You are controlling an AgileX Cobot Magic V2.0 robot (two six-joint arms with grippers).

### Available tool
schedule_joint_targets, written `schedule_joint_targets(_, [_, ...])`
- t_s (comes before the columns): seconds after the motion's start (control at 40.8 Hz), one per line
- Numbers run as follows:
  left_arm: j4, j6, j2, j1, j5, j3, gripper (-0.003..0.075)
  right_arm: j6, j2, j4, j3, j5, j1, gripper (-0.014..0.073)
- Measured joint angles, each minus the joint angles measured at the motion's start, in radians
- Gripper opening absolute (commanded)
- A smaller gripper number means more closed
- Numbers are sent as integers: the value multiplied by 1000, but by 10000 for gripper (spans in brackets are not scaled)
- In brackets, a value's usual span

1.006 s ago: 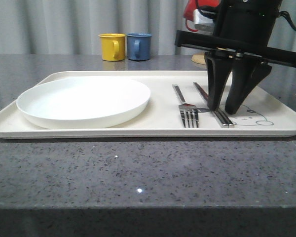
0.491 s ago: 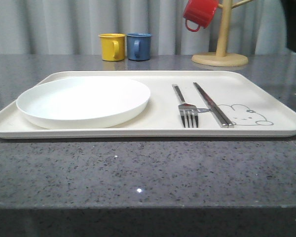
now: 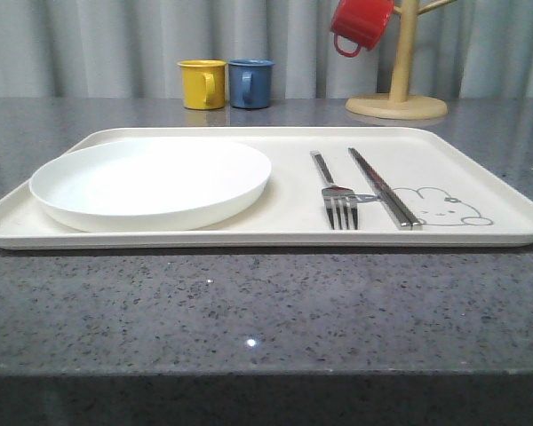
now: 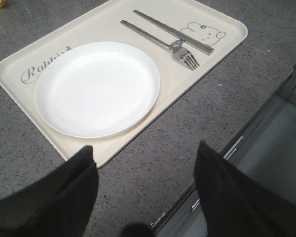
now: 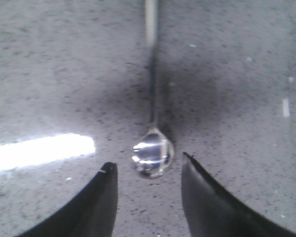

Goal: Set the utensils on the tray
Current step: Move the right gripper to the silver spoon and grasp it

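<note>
one spoon (image 5: 152, 157) left on the table (image 5: 49, 74).
right pincer (image 5: 148, 197) spread astride its bowl; thin handle at 12 o'clock could slip the pinch.

Lettering on the tray
Grey script "Rabbi…", its end hidden by the white plate (image 4: 97, 89), on the cream tray (image 4: 19, 66).

One cream rectangular tray (image 3: 480, 232), one round white plate (image 3: 151, 182), one silver metal fork (image 3: 336, 197), one pair of flat metal chopsticks (image 3: 382, 187), one long-handled shiny spoon (image 5: 151, 148) (on the grey counter), three mugs: yellow mug (image 3: 202, 84), blue mug (image 3: 250, 83), red mug (image 3: 361, 24).
</note>
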Motion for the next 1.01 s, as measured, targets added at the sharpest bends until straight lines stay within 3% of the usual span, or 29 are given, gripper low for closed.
schedule_joint_targets(0.294, [0,0,0,0,0,0,410,-124,102,162,0,-12,-96,339])
schedule_joint_targets(0.81, [0,0,0,0,0,0,410,-141,246,158,0,-129,-104,336])
schedule_joint_targets(0.883, [0,0,0,0,0,0,410,-141,258,156,0,-149,-104,291])
schedule_joint_targets(1.006, [0,0,0,0,0,0,410,-141,260,150,0,-159,-104,139])
